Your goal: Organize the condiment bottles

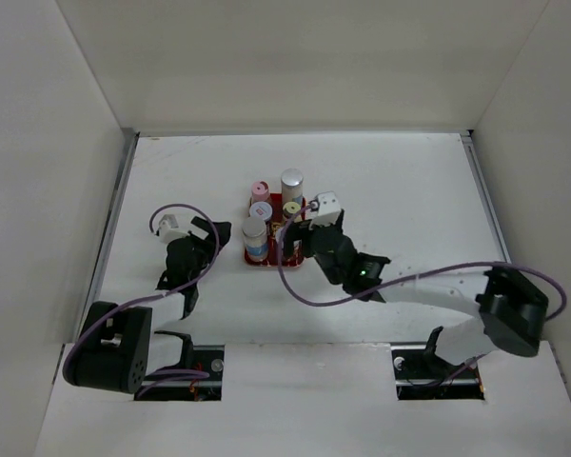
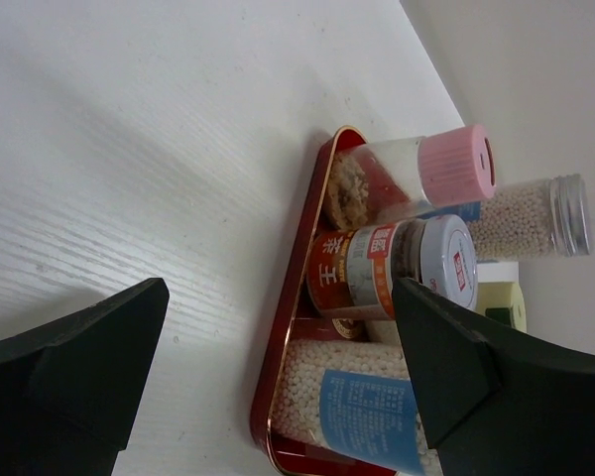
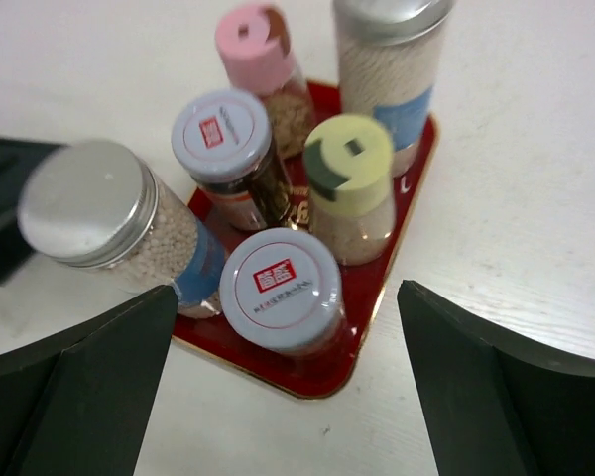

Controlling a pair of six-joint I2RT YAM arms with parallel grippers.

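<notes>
Several condiment bottles stand together on a flat red tray (image 3: pixel 402 188). In the right wrist view they are a white-capped one (image 3: pixel 281 278) at the near corner, a yellow-green cap (image 3: pixel 349 154), a second white cap (image 3: pixel 221 134), a pink cap (image 3: pixel 253 40) and two silver caps (image 3: pixel 87 203) (image 3: pixel 392 12). My right gripper (image 3: pixel 286 302) is open, its fingers (image 3: pixel 89 382) wide on either side of the near white cap, touching nothing. My left gripper (image 2: pixel 278 297) is open beside the tray's left rim (image 2: pixel 290 288). From above, the bottles (image 1: pixel 261 211) sit between both grippers (image 1: pixel 212 235) (image 1: pixel 293 238).
White walls close in the table on the left, back and right. Bare tabletop (image 1: pixel 400 190) surrounds the tray. A purple cable (image 1: pixel 305 290) loops from the right arm over the table near the tray's front edge.
</notes>
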